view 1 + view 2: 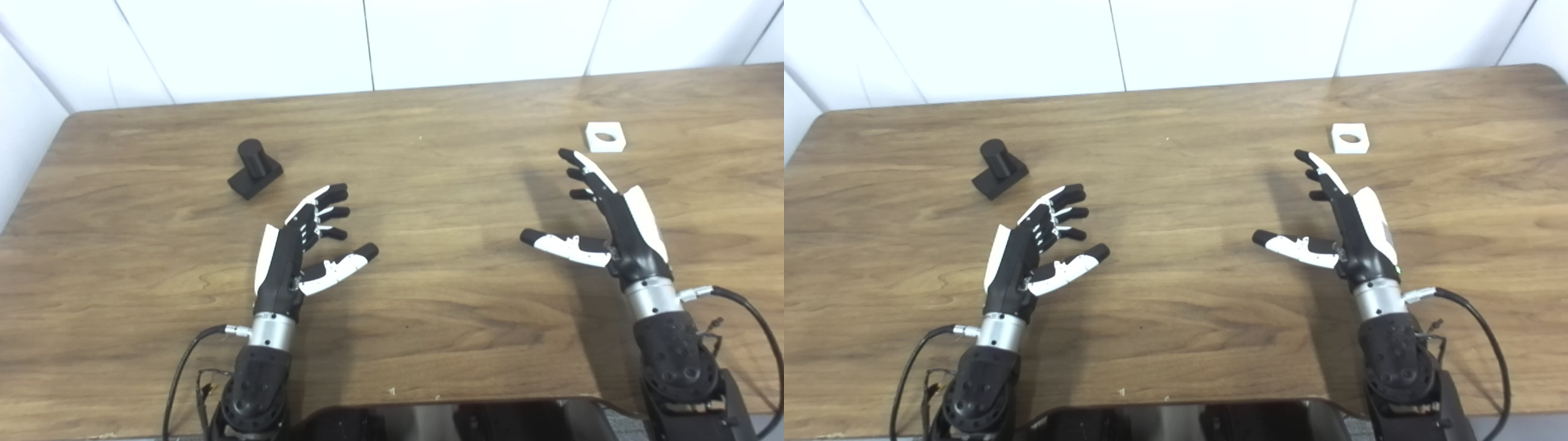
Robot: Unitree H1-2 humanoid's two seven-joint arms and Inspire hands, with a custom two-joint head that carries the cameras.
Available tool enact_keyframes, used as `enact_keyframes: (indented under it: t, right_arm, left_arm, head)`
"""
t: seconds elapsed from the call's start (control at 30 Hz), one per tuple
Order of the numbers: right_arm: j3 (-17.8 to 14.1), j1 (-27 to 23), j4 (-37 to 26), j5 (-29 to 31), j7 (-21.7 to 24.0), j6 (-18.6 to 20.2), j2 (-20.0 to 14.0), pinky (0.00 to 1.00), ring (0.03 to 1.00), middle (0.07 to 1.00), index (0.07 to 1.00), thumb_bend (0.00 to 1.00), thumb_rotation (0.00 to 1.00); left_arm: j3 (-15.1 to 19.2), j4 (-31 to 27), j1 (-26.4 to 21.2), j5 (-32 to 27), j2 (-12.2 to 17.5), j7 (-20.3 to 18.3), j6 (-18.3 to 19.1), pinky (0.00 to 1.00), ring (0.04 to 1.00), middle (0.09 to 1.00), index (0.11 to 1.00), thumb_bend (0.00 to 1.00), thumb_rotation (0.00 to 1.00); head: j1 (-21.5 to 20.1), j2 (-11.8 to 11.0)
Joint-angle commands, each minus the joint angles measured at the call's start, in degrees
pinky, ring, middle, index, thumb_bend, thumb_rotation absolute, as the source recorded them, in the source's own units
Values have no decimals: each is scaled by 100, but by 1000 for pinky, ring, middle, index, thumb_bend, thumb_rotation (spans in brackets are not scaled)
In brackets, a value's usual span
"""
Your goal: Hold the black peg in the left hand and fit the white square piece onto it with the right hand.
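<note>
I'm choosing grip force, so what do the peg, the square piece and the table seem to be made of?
Peg: looks like matte black plastic, possibly printed; dull, no glints. Square piece: matte white plastic by its look, even colour, with a round hole. Table: brown wood grain with a soft sheen, probably laminate rather than solid wood.

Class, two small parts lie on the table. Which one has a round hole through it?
The white square piece, at far right beyond the right hand. The black peg, far left, is a solid post on a base.
</note>
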Motion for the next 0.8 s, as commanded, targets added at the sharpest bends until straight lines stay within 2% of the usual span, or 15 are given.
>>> enact_keyframes:
  t: [0.0, 0.13, 0.3, 0.5, 0.77]
  right_arm:
    - [-77, -156, -57, 75, -106, -286, -80, 745, 867, 910, 887, 748, 360]
    - [-173, -141, 58, 200, -128, -445, -133, 728, 859, 906, 884, 735, 333]
    - [-279, -132, -27, 403, 8, -179, -181, 778, 865, 905, 891, 703, 242]
    - [-326, -163, -69, 556, 70, -154, -235, 777, 857, 900, 882, 681, 114]
    - [-358, -194, -188, 653, 226, -48, -313, 767, 864, 899, 885, 680, 103]
  left_arm:
    - [-55, -61, -130, 110, -39, 91, -261, 583, 732, 800, 780, 769, 275]
    - [-144, 77, -154, 212, -124, 164, -349, 578, 716, 784, 774, 760, 292]
    - [-249, 189, -260, 321, -261, 240, -357, 557, 718, 778, 756, 776, 265]
    - [-295, 225, -331, 499, -336, 361, -372, 579, 722, 768, 743, 778, 254]
    - [-298, 254, -323, 554, -365, 436, -405, 586, 714, 753, 737, 767, 250]
  head:
    - [92, -18]
    - [634, -156]
    - [978, -288]
    - [991, -336]
    - [994, -355]
